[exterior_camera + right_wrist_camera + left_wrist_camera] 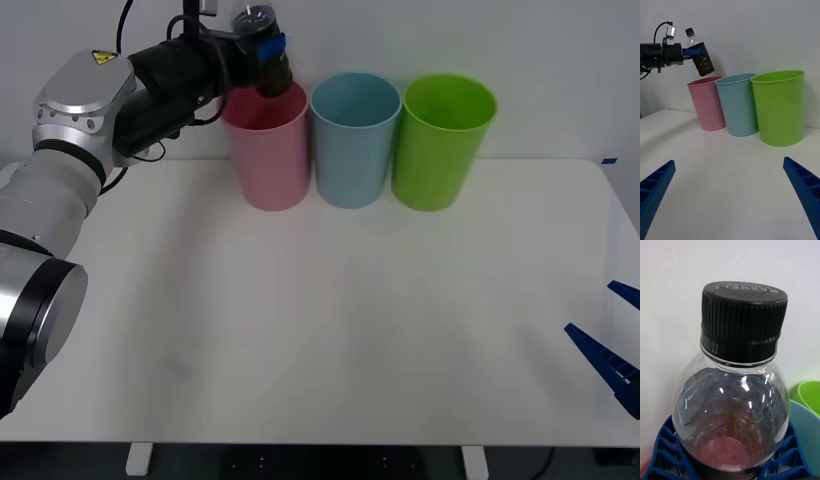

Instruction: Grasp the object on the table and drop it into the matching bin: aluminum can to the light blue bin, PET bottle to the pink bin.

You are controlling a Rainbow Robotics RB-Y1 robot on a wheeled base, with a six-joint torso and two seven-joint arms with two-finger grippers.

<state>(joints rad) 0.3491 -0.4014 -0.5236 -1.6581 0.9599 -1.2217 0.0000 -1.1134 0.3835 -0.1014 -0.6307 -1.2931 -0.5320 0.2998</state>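
My left gripper (264, 47) is shut on the PET bottle (270, 70), a small clear bottle with dark liquid and a black cap, holding it in the air just above the mouth of the pink bin (268, 150). The right wrist view shows the bottle (702, 60) tilted over the pink bin (707, 105). In the left wrist view the bottle (735, 397) sits between the blue fingers (666, 450). The light blue bin (354, 140) stands next to the pink one. My right gripper (615, 345) hangs open well above the table at its right edge.
A lime green bin (440, 140) stands right of the light blue bin, all three in a row at the back of the white table (330, 330). A white wall rises behind them.
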